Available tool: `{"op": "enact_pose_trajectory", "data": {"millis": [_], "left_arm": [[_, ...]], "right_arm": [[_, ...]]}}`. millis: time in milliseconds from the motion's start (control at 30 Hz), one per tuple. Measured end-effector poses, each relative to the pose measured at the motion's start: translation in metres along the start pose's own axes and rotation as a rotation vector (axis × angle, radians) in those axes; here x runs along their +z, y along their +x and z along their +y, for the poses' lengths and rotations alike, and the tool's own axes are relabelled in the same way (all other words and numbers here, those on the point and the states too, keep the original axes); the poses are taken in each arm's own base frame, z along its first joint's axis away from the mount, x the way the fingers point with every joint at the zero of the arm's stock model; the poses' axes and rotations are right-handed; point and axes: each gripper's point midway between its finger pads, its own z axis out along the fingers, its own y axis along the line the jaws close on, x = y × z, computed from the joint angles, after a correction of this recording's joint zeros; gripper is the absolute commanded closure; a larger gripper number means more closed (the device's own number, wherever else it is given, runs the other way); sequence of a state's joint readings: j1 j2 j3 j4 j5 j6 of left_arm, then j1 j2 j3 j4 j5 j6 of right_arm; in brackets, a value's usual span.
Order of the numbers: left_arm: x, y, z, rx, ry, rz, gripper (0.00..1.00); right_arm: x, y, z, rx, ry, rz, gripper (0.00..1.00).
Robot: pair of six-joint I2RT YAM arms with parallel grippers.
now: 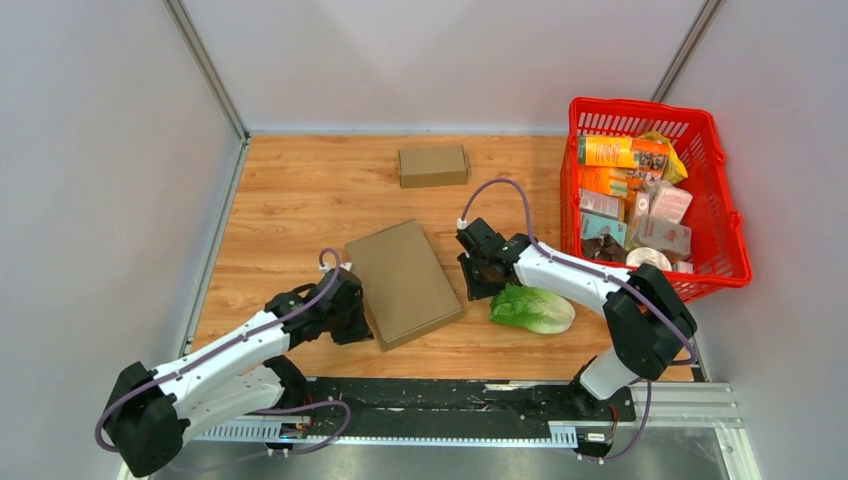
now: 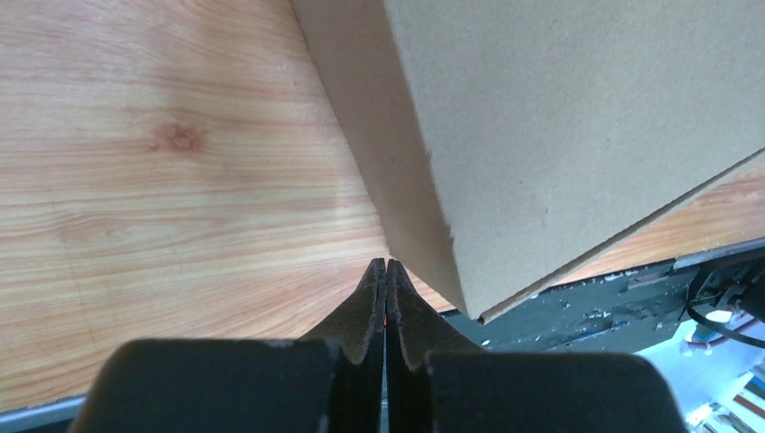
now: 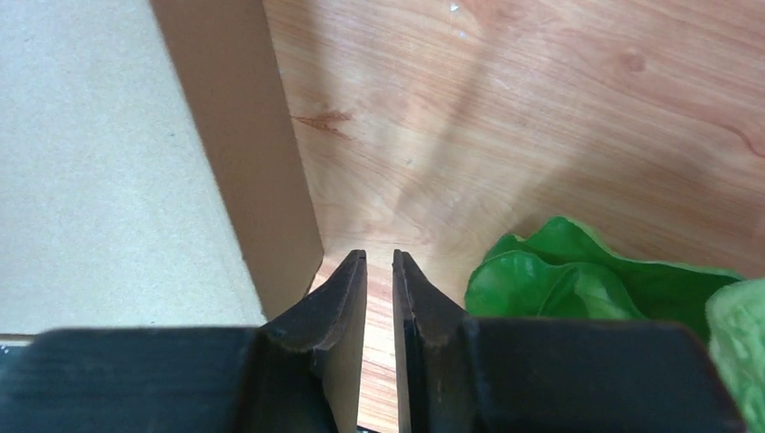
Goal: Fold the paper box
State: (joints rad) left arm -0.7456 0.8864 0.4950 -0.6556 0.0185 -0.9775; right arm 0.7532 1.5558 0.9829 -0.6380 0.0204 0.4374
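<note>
- Closest to the lens, in the left wrist view: left gripper [image 2: 386, 263], tips pressed tight together, gripping nothing.
- Just past those tips, up and to the right: paper box [image 2: 586, 117], with its darker side wall very close. Hard to tell if touching or only just beside.
- Seen from above: paper box near the middle of the tabletop [image 1: 290, 200], a bit closer to the near edge than to the far edge.
- Long way of the box: from the far edge toward the near edge, leaning a little to the right at the near end.
- Left gripper at the left long side, down by the near left corner of the box.
- Right gripper [image 3: 380, 254] at the other long side, just beside the brown wall, low over the wood. Thin gap between its tips, nothing in the gap.
- So: one arm on each long side, the box between them, both very close, neither clearly nearer.
- Best guess for the next move: a push or a pinch on a side wall or flap. Needs the tips turned toward the box, left tips to the right, right tips to the left.
- Lettuce [image 1: 532, 309] just to the right of the right gripper, close to the near edge. Could get bumped on a wide swing.
- Small box [image 1: 432, 165] near the far edge, well apart from both arms.
- Red basket [image 1: 732, 200] full of packets at the right edge, out of the way.
</note>
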Motion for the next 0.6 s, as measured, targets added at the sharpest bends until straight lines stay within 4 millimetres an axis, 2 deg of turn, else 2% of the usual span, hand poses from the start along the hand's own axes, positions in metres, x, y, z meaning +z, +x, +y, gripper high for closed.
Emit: {"op": "enact_pose_trajectory", "data": {"millis": [100,167,267,300,433,600], "left_arm": [[0.009,0.004,-0.005,0.002,0.01,0.037,1.0],[0.021,0.008,-0.014,0.004,0.025,0.072,1.0],[0.036,0.034,-0.005,0.035,-0.066,0.18,1.0],[0.034,0.035,-0.005,0.042,-0.086,0.184,1.0],[0.031,0.028,0.0,0.041,-0.117,0.138,1.0],[0.013,0.006,-0.003,-0.018,-0.026,0.023,0.97]], "right_arm": [[0.0,0.003,0.008,-0.01,-0.03,0.01,0.83],[0.003,0.008,0.026,-0.017,-0.083,0.024,0.85],[0.007,0.014,0.038,0.009,-0.126,0.037,0.87],[0.008,0.015,0.038,0.041,-0.133,0.034,0.87],[0.005,0.018,0.04,0.084,-0.147,0.039,0.87],[-0.002,0.016,0.038,0.072,-0.143,0.026,0.85]]}}
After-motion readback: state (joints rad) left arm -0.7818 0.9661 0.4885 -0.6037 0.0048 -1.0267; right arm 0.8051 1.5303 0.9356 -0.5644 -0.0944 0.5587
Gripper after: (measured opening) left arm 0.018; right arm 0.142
